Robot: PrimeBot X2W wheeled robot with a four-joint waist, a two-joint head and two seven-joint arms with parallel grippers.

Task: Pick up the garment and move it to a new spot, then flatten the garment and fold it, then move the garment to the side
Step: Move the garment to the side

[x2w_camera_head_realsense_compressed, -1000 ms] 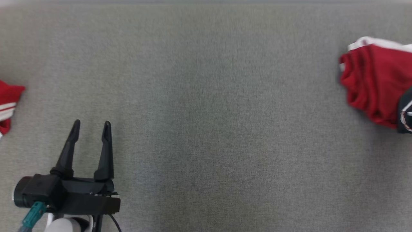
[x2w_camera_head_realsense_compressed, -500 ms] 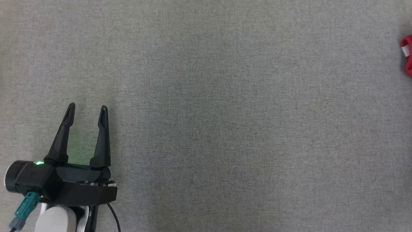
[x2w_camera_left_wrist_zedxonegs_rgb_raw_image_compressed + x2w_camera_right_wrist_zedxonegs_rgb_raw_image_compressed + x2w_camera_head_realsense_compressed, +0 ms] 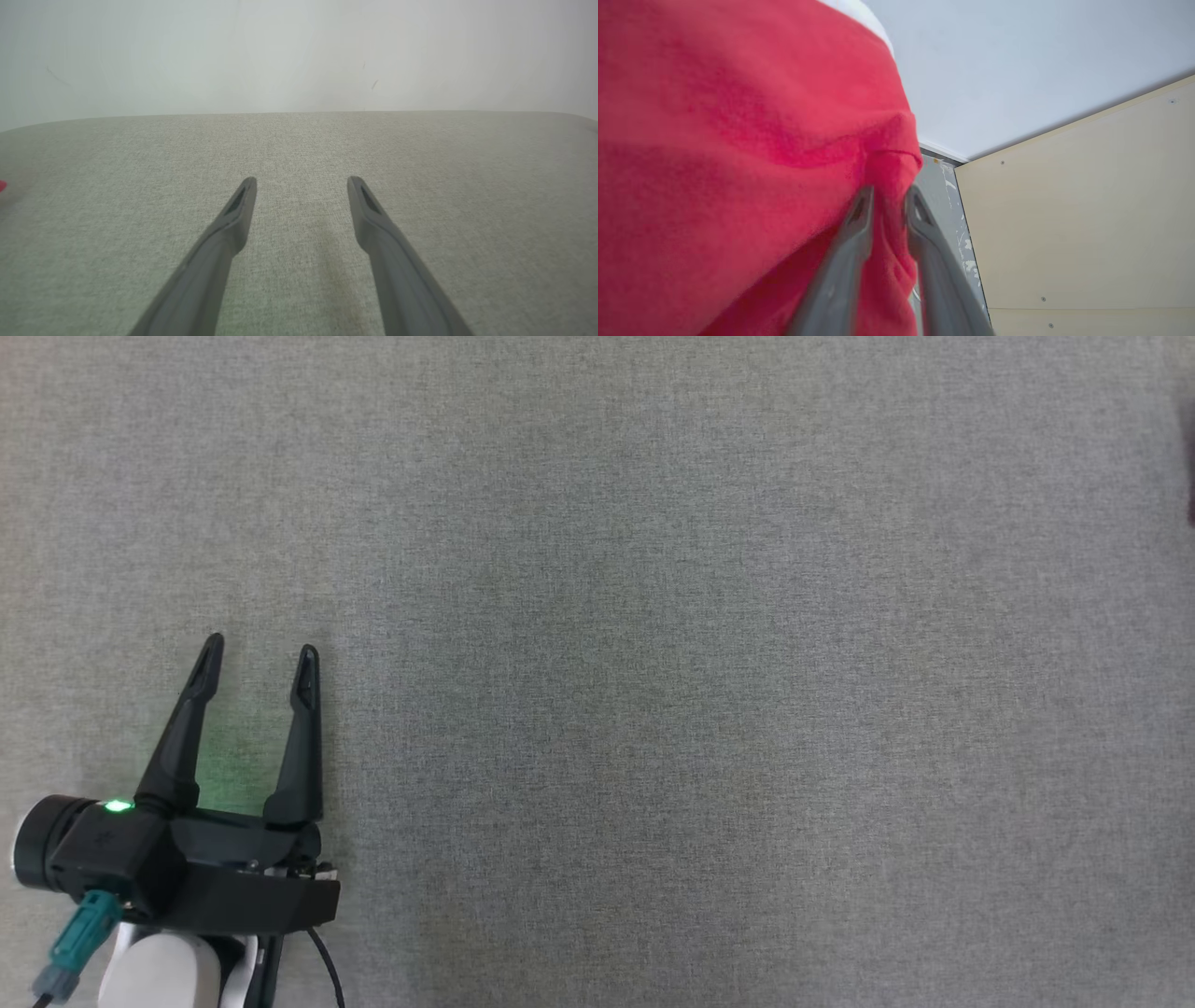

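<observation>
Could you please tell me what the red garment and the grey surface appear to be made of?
Red garment: soft knit or fleece-like fabric, matte, judging by its fuzzy nap and soft folds. Grey surface: probably woven upholstery cloth, matte, with a fine, even weave showing.

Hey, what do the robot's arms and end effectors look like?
The left end effector has two long tapering black fingers on a blocky black body with a green light, a teal connector, a thin black cable and a white forearm. The right end effector has grey fingers with slotted tips.
</observation>
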